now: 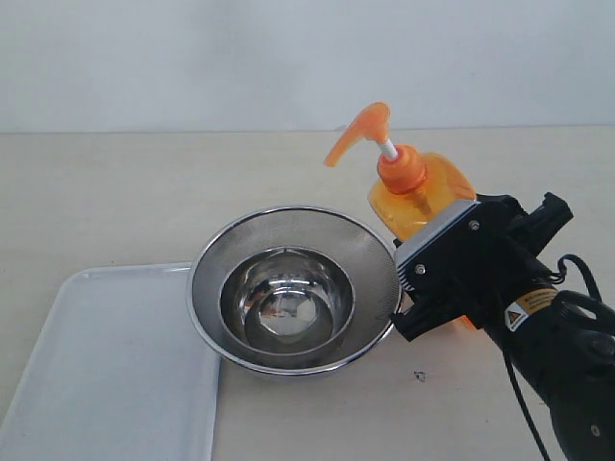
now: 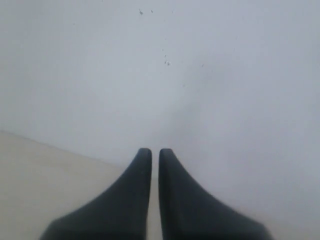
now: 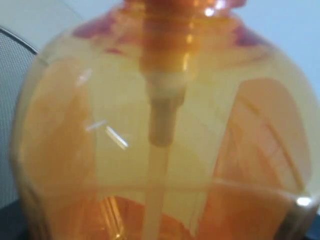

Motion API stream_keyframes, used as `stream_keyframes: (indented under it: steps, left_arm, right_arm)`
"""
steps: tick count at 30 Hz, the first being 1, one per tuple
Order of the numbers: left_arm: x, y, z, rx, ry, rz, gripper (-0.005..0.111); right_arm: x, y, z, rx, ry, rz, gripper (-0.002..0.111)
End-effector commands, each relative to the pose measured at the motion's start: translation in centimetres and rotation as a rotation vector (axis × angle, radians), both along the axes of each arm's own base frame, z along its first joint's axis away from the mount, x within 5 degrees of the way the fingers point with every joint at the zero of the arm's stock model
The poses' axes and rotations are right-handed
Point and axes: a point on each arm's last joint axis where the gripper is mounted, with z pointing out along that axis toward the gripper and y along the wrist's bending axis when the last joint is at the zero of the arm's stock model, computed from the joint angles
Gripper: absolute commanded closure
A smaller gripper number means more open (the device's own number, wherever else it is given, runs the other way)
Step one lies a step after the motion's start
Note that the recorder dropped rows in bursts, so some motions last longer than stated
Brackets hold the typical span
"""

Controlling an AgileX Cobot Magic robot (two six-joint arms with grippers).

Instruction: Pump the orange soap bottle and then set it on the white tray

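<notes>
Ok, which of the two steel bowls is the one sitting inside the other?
The smaller polished bowl with solid walls; it rests inside the wider mesh bowl, whose sides are fine screen.

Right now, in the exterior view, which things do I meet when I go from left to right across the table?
white tray → mesh bowl → orange soap bottle → black robot arm
</notes>
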Motion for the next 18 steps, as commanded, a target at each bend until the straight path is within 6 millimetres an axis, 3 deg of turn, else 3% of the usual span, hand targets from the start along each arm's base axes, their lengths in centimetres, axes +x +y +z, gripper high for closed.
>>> stream_keyframes:
  steps: [1,4,10,18]
  left_arm:
    - [-0.1,0.0,0.3,-0.284,-0.043,-0.056,0.102]
    - [-0.2,-0.1,0.7,-0.192,-0.054,-0.051,0.102]
    - [0.4,0.0,4.9,-0.154,0.014,-0.025,0.102]
    - [6.2,-1.4,7.8,-0.107,0.297,-0.112,0.102]
  right_arm:
    - [0.2,0.0,1.0,0.010,-0.090,0.001,0.108]
    - [0.2,0.0,1.0,0.010,-0.090,0.001,0.108]
    - [0.2,0.0,1.0,0.008,-0.090,0.002,0.108]
    - [0.2,0.0,1.0,0.000,-0.093,0.003,0.108]
